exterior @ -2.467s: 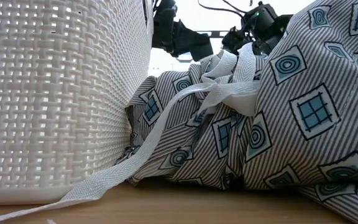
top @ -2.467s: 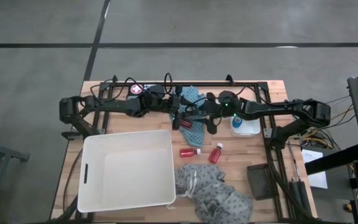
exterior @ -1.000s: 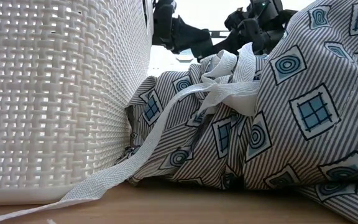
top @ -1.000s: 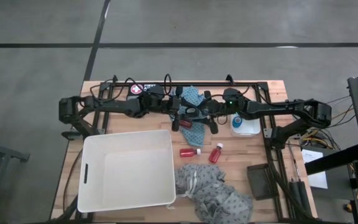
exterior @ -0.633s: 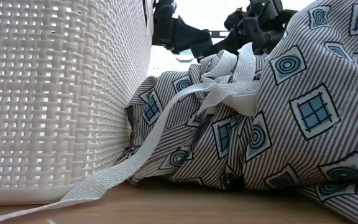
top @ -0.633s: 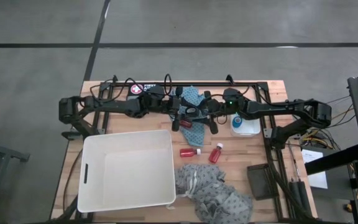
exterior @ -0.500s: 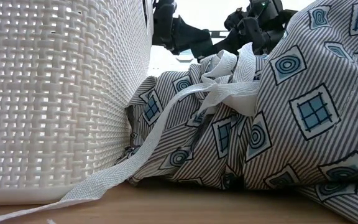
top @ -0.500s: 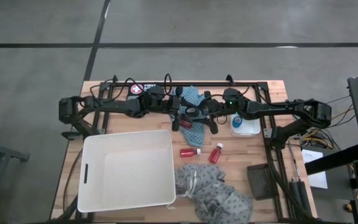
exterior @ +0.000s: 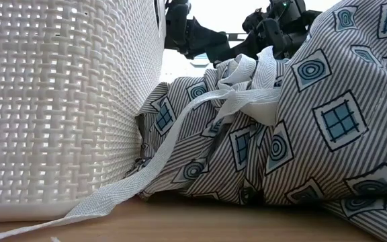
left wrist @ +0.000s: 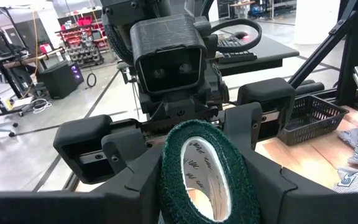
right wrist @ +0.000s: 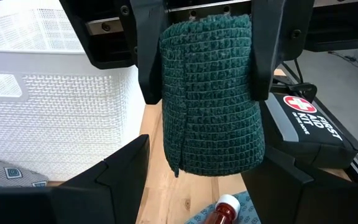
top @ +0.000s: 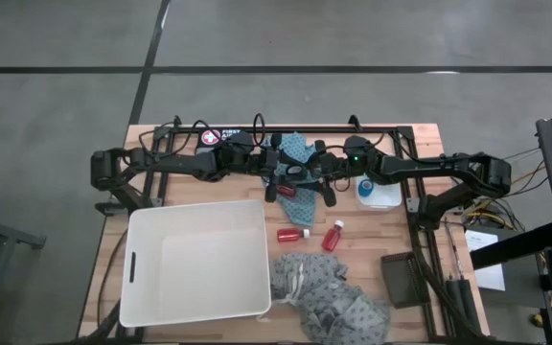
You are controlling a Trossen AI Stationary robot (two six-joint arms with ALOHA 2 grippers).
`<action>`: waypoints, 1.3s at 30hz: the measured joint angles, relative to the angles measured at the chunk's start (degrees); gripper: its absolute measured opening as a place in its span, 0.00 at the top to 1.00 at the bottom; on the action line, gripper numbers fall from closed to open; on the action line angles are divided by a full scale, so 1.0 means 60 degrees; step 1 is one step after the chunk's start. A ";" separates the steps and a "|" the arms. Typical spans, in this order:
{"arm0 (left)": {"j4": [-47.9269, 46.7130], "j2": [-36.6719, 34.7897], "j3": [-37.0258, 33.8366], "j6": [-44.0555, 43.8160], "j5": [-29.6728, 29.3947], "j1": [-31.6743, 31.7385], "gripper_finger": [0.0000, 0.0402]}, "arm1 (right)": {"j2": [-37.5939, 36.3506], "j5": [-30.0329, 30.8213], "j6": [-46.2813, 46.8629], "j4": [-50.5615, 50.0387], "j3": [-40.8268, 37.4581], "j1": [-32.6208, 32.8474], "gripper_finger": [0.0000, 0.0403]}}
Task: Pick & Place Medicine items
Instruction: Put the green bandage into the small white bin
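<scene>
High view: both arms are meeting over the far middle of the worktop (top: 372, 251), above a blue patterned cloth (top: 297, 153).
Left gripper (top: 279, 178): its fingers are pinching the teal roll (right wrist: 210, 93) from both sides, as the right wrist view is showing.
Right gripper (top: 316, 182): it is facing the left one with its fingers spread on either side of the roll, not pressing on it.
Teal roll: it is being held in the air between the two grippers, its white core (left wrist: 205, 171) showing in the left wrist view.
Red bottles: two (top: 292, 234) (top: 333, 235) are lying on the worktop's middle, just beside the white basket (top: 142, 278); a third (right wrist: 218, 213) is lying on the cloth under the grippers.
Near edge: a grey patterned cloth heap (top: 332, 299) is lying beside the basket.
</scene>
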 joint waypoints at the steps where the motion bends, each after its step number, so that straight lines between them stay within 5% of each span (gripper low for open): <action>1: 0.0000 0.0000 0.0000 0.0001 0.0000 0.0000 0.59 | 0.0000 0.0000 0.0000 0.0013 0.0000 0.0000 0.42; 21: -0.0025 0.0000 0.0004 -0.0003 0.0000 -0.0004 0.59 | -0.0015 0.0153 0.0002 -0.0003 0.0004 0.0007 0.41; 39: -0.0025 0.0007 0.0004 -0.0003 -0.0038 0.0004 0.59 | -0.0011 0.0140 0.0046 -0.0003 0.0007 0.0015 0.16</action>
